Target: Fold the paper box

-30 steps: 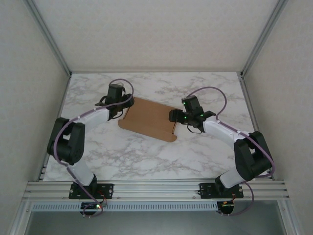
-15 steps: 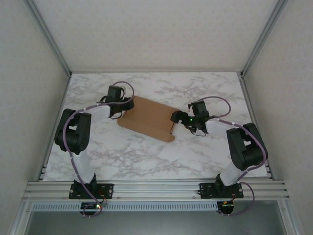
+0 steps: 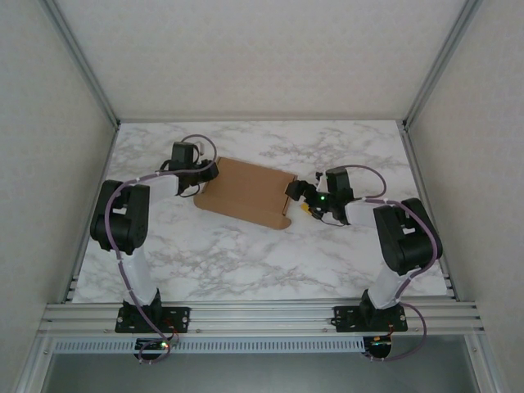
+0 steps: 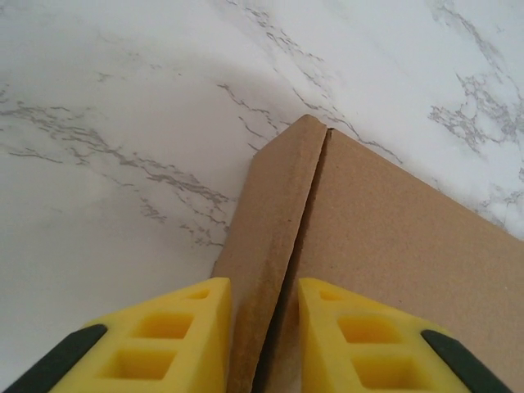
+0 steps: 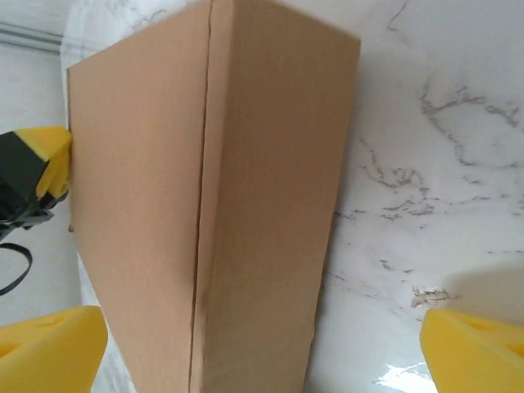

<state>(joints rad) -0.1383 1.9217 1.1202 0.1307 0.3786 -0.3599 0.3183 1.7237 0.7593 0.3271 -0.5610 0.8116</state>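
Since the paper box (image 3: 244, 193) lies mid-table with its end flaps raised, we should square the left flap between the left gripper's (image 4: 264, 336) close-set fingers, whose pinch we cannot confirm, while the right gripper (image 5: 262, 348), spread wide, braces the opposite end.

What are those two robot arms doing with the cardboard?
They are folding a box on the table. The left gripper straddles a raised flap at one end. The right gripper is open wide around the other end. The box looks only partly folded.
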